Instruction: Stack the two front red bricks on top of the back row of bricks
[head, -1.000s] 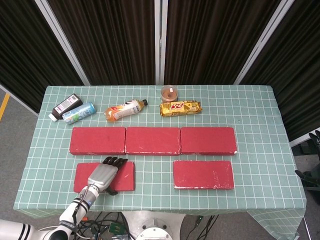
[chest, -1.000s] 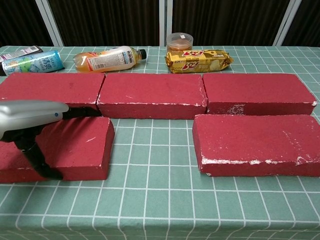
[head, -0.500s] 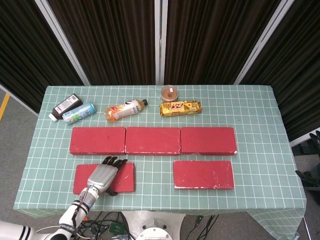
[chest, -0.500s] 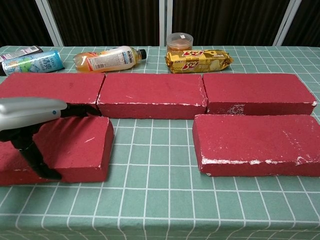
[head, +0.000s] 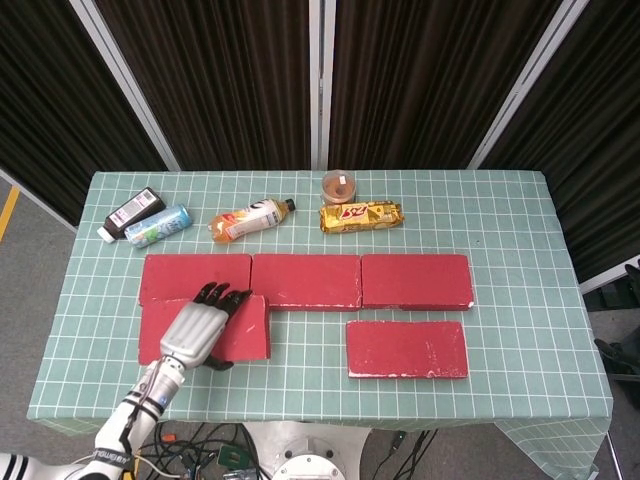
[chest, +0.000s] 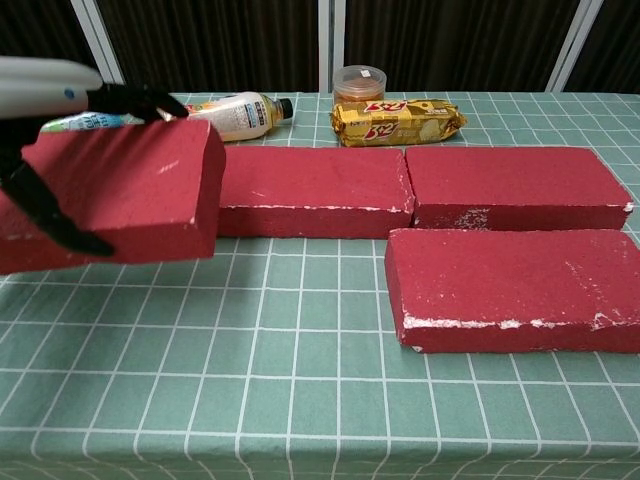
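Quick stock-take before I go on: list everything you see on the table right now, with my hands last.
Table: one, green checked cloth.
Back bricks: three, red, in a row across the middle.
Lifted brick: one, red, front left, raised off the cloth.
Front brick: one, red, front right, flat on the cloth.
Juice bottle: one, orange, lying behind the row.
Snack pack: one, yellow, behind the row.
Cup: one, brownish, behind the snack pack.
Can: one, blue-green, lying back left.
Dark bottle: one, beside the can.
Left hand: grips the lifted brick.
Right hand: at the right edge, off the table.
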